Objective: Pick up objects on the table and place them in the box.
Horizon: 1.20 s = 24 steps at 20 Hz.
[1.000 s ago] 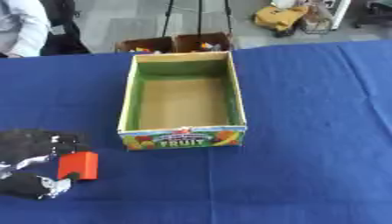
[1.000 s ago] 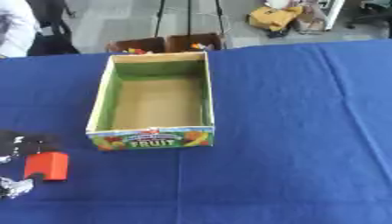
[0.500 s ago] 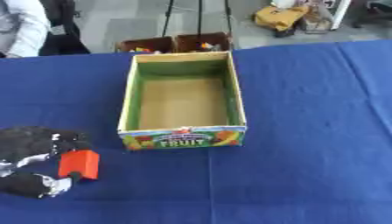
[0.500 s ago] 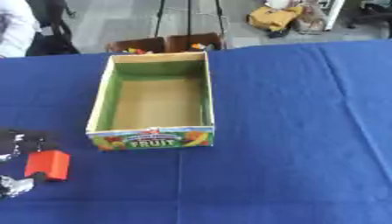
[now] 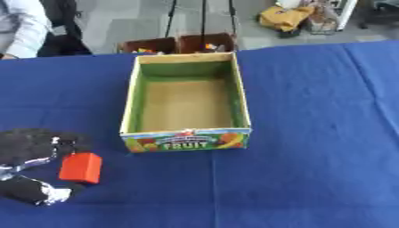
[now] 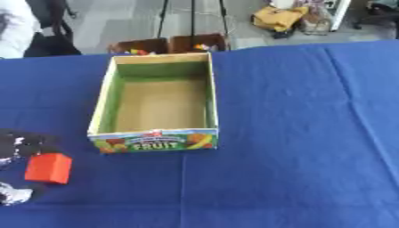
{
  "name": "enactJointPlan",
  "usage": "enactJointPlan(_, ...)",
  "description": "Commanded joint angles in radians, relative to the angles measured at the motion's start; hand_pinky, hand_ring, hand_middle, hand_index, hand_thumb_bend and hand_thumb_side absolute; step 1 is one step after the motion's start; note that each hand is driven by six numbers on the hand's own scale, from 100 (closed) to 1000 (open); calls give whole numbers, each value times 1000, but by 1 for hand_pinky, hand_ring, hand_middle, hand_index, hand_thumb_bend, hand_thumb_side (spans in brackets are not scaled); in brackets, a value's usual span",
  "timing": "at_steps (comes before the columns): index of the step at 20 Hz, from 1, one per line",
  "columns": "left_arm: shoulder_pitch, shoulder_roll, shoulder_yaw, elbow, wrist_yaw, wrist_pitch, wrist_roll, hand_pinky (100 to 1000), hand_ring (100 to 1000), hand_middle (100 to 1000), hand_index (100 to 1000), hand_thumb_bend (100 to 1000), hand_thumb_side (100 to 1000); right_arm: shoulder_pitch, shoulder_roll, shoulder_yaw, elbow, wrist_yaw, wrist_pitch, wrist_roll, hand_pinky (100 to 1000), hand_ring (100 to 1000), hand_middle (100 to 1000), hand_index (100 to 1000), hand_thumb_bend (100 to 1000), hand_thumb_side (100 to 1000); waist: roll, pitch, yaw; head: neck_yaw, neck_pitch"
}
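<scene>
- Here's the table (image 5: 311, 133), draped in blue cloth, filling nearly the whole view.
- Centre stage, a touch toward 12 o'clock, sits the box (image 5: 187, 139): open top, green inner walls, bare brown floor, and a bright front panel reading "FRUIT".
- Nothing lies inside the box that I can see; its floor shows plain brown from wall to wall.
- Over at 8 o'clock, the left hand (image 5: 27, 147) comes in from the view's left edge, black with silver glints, resting low over the cloth.
- Right beside it, the red block (image 5: 80, 168), a small cube-like piece, sitting between the dark upper part of the hand and a lower dark, silver-tipped part near the bottom edge.
- The hand is spread open with the block at its fingertips, one part above and one below, touching or just beside it. The fingers don't pinch it.
- The block is well apart from the box, off its front left corner toward 8 o'clock.
- The right hand shows in neither view.
- Beyond the table's far edge at 12 o'clock stand two brown crates (image 5: 177, 43) with small coloured bits inside.
</scene>
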Motion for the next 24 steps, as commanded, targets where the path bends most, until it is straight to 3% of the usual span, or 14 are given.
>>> enactJointPlan(1,-18,25,5,1,-28,-160,-139,861,959,1000,1000,350,1000,-4,-15,-10,-19,-13,0,2,674,699,449,656,426,1000,11,-15,-1,5,-8)
enactJointPlan(3,-21,24,3,6,-54,-158,-121,855,951,1000,1000,351,1000,-4,-15,-10,-19,-14,-1,2,674,699,449,655,426,1000,10,-14,-3,6,-10)
enactJointPlan(7,-29,12,-6,28,-92,-150,-72,824,926,968,1000,270,1000,-3,-13,-10,-19,-13,-1,3,675,700,447,655,426,1000,10,-11,-6,7,-14)
enactJointPlan(17,-49,-15,-23,97,-124,-155,-20,766,853,883,1000,262,1000,-2,-11,-13,-19,-12,0,4,678,702,442,652,427,989,13,-3,-17,12,-17)
enactJointPlan(24,-57,-17,-19,119,-102,-163,-19,655,740,773,921,250,1000,-1,-10,-13,-19,-11,5,5,680,704,438,648,429,969,16,0,-18,11,-14)
